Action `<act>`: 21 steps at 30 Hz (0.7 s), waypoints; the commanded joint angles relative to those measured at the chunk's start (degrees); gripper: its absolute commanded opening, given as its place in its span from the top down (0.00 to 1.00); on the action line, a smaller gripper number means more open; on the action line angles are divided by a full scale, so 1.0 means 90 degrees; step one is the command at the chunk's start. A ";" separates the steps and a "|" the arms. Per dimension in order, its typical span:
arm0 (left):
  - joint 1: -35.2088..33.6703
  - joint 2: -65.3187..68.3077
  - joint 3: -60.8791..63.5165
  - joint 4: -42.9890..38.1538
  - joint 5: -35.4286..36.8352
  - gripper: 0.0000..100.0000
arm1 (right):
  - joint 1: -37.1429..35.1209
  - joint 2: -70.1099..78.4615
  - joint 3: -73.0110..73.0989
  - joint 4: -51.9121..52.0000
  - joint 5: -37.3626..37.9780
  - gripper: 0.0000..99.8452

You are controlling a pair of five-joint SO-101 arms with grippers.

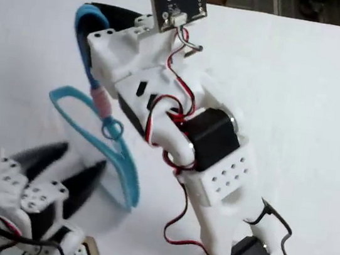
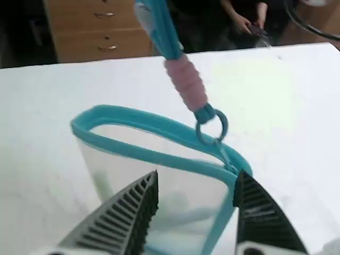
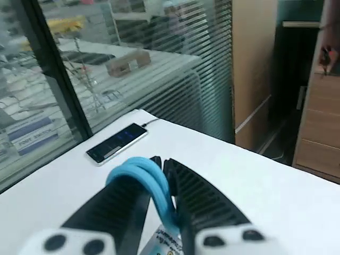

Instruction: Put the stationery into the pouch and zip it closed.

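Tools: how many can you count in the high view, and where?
2. The left tool, open, is lower left by the pouch; the right tool, farther back, grips its blue strap.

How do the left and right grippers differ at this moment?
The left gripper is open, its fingers spread close to the pouch; the right gripper is shut on the blue strap. The left gripper holds nothing, while the right gripper holds the strap up above the pouch. Both have black ribbed fingers.
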State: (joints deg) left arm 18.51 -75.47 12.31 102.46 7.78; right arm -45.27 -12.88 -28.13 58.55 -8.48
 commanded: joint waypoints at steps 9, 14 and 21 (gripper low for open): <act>0.0835 0.1646 -0.0225 -0.0029 0.0488 0.76 | 0.0132 -0.0073 0.0098 -0.0132 -0.0068 0.98; 0.0181 0.1773 -0.0576 -0.0020 0.0928 0.76 | 0.0132 -0.0093 0.0098 -0.0132 -0.0068 0.98; 0.0034 0.1792 -0.0674 -0.0020 0.1026 0.76 | 0.0142 -0.0093 0.0049 -0.0132 -0.0068 0.98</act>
State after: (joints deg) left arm 19.47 -60.35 7.91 102.46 16.57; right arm -44.57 -12.88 -26.73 58.55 -8.48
